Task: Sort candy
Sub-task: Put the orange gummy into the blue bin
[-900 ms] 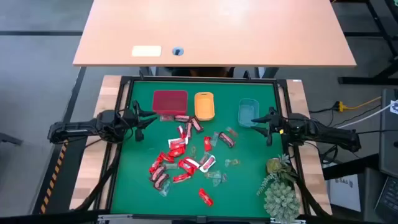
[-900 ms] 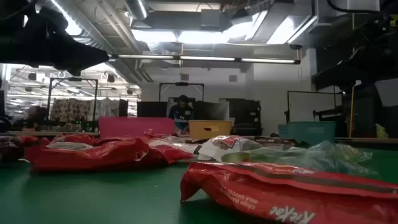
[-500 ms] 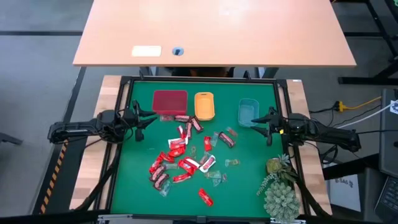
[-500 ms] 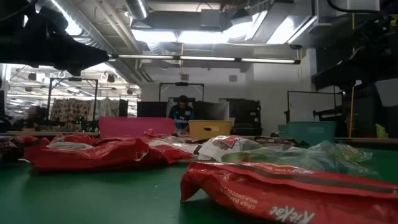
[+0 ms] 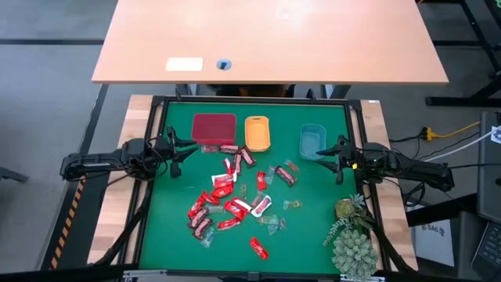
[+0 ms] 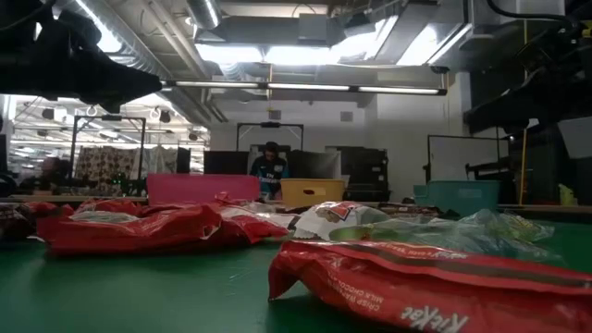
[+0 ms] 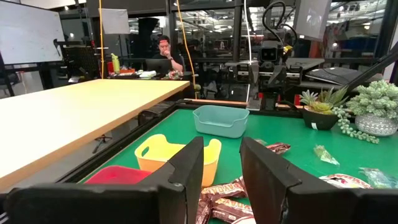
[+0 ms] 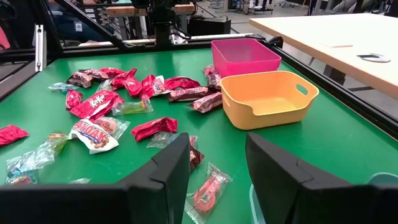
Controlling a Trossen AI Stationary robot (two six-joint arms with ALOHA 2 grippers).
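Waiting at opposite edges of the green counter (image 5: 168,235), both arms hover with nothing in hand: the left gripper (image 5: 182,148) sits with its fingers parted and empty, and the right gripper (image 5: 327,154) is likewise spread and holding nothing, as each wrist view shows a clear gap between the dark fingers. By the look of it the sorting has not begun. The candy (image 5: 231,200) lies in one loose scatter between the two grippers and a little nearer the front of the counter than either of them, with red wrappers, dark bar wrappers and clear greenish pieces all mixed together. A lone red piece (image 5: 258,248) rests apart, farther from both grippers than the main heap. Just beyond the left gripper stands the red tray (image 5: 214,128), then the orange tray (image 5: 257,132), while the teal tray (image 5: 311,141) sits just beside the right gripper. As far as the wrist views reach, the orange tray (image 8: 268,99) and teal tray (image 7: 221,120) appear to hold nothing; a few dark bars lie touching or just beside the red tray's near wall, not in it. Every piece seems left to pick and place. A spiky green plant (image 5: 352,239) stands in front of the right gripper, outside the work.
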